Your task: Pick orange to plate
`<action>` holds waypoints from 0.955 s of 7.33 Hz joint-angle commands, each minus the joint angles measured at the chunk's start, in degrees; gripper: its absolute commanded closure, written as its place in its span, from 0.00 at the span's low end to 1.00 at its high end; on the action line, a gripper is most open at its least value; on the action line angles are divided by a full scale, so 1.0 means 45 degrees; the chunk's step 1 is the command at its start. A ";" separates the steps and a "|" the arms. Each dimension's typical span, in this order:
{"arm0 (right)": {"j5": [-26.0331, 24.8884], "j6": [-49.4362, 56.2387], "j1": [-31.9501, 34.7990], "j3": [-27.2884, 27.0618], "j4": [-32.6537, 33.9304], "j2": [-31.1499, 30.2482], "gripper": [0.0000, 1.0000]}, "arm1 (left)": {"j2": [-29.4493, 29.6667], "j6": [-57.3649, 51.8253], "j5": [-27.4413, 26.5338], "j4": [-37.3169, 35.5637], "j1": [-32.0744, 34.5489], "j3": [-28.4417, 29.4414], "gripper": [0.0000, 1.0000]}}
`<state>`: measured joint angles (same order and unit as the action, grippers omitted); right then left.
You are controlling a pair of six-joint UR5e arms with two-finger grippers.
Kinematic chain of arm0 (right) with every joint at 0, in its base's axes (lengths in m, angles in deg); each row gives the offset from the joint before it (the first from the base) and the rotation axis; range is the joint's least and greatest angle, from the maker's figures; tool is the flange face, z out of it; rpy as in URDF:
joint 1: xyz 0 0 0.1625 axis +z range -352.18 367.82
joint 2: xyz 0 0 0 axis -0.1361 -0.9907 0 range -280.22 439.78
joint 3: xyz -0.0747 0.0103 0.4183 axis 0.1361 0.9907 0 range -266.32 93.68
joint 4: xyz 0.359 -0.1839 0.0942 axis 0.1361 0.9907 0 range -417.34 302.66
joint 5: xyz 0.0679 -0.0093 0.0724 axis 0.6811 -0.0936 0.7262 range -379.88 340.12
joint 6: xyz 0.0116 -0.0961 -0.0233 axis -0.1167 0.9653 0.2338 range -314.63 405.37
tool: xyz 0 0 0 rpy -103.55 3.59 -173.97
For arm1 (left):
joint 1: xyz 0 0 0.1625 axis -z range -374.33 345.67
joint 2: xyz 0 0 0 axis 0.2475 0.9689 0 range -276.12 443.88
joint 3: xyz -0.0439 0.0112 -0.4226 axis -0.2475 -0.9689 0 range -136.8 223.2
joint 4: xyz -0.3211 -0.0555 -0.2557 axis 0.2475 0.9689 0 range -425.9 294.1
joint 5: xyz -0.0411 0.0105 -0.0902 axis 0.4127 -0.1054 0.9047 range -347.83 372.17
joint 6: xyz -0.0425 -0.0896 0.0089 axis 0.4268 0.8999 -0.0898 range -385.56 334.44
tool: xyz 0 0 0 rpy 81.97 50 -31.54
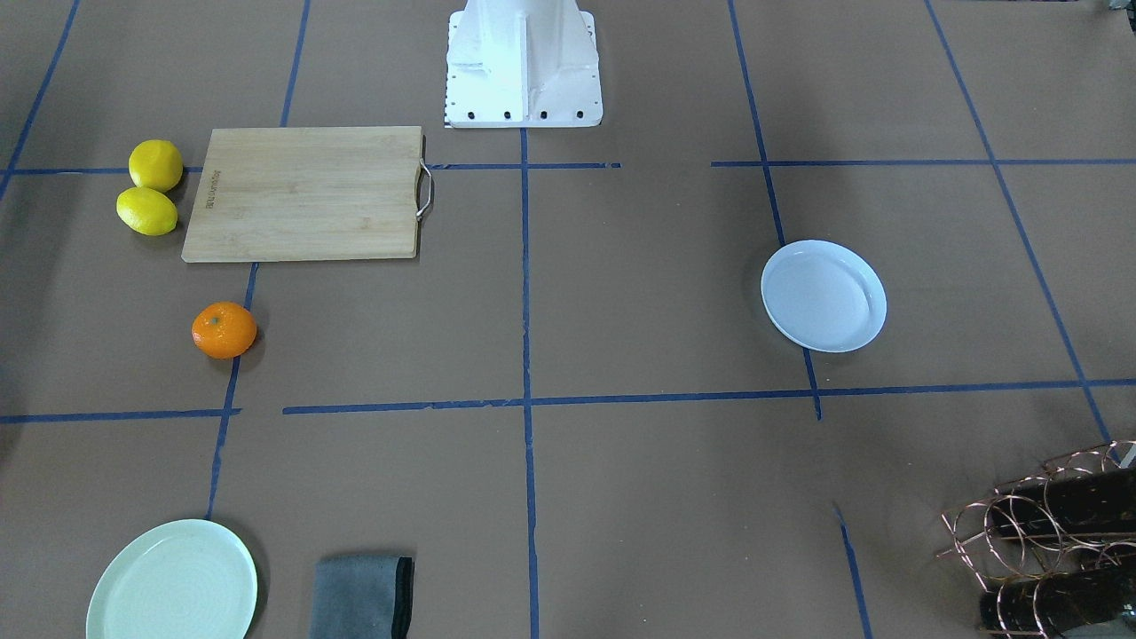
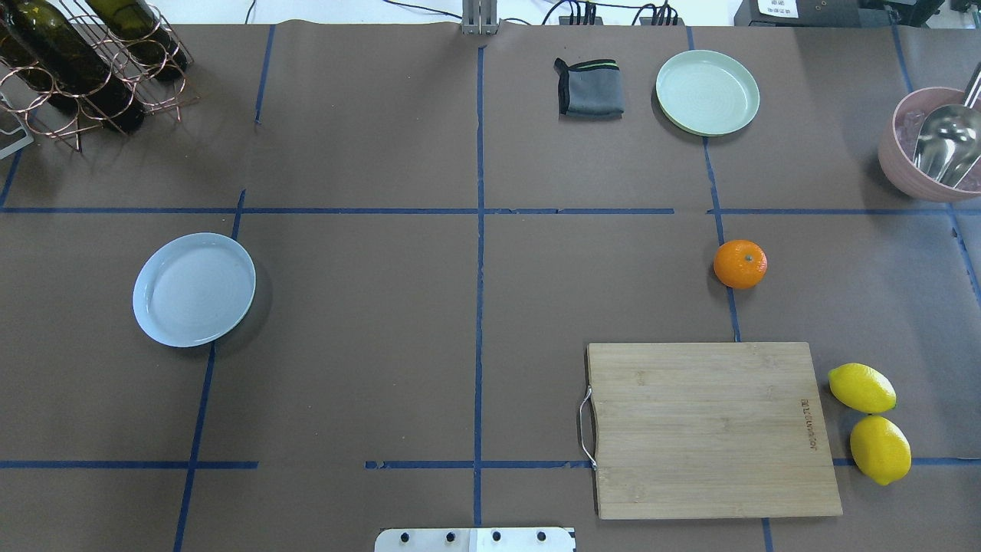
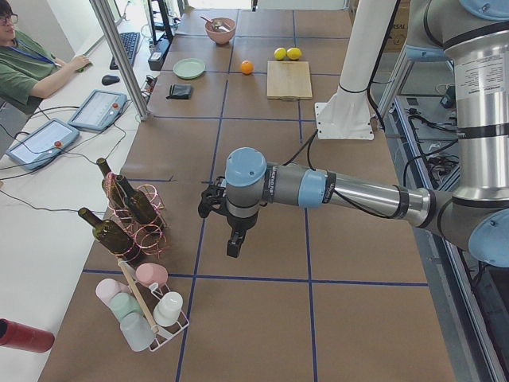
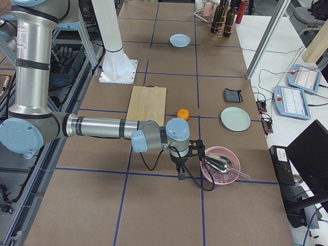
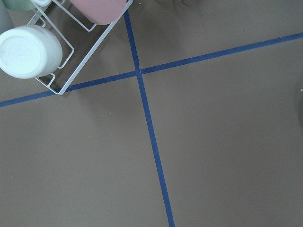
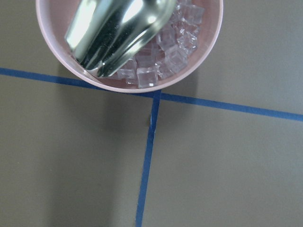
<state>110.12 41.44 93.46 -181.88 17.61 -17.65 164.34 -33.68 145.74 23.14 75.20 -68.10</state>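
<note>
The orange (image 2: 739,264) lies alone on the brown table, on the robot's right half, beyond the far corner of a wooden cutting board (image 2: 709,429). It shows in the front view as the orange (image 1: 224,330). The bluish-white plate (image 2: 194,289) sits empty on the left half, far from the fruit. Neither gripper appears in the overhead or front view. The left gripper (image 3: 233,241) hangs over bare table at the left end, and the right gripper (image 4: 180,173) hovers beside a pink bowl. I cannot tell whether either is open or shut.
Two lemons (image 2: 870,422) lie right of the cutting board. A mint-green plate (image 2: 707,92) and a folded grey cloth (image 2: 589,87) sit at the far edge. The pink bowl (image 2: 923,146) holds ice and a metal scoop. A wine bottle rack (image 2: 84,61) stands far left, and a cup rack (image 3: 143,306) lies beyond it.
</note>
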 commanded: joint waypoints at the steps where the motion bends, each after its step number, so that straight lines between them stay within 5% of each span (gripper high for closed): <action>1: 0.0017 -0.0955 -0.0647 -0.0420 -0.0636 0.0262 0.00 | 0.0710 0.0105 -0.0073 0.3858 -0.0053 0.0603 0.00; 3: 0.0696 -0.2260 -0.1410 -0.0463 -0.3128 0.0283 0.00 | 0.0812 0.0919 0.0023 0.8265 -0.0034 0.1642 0.00; 5: 0.0681 -0.3907 -0.2248 -0.0521 -0.4402 0.0322 0.00 | 0.0424 0.1941 0.1051 1.0065 -0.0247 0.1626 0.00; 7: 0.0739 -0.3930 -0.2292 -0.0482 -0.5344 0.0010 0.00 | 0.0012 0.4189 0.1939 1.0486 -0.2021 0.1898 0.00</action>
<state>113.26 24.32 83.62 -184.11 -4.11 -16.98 165.25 -21.90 152.76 68.51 69.82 -60.28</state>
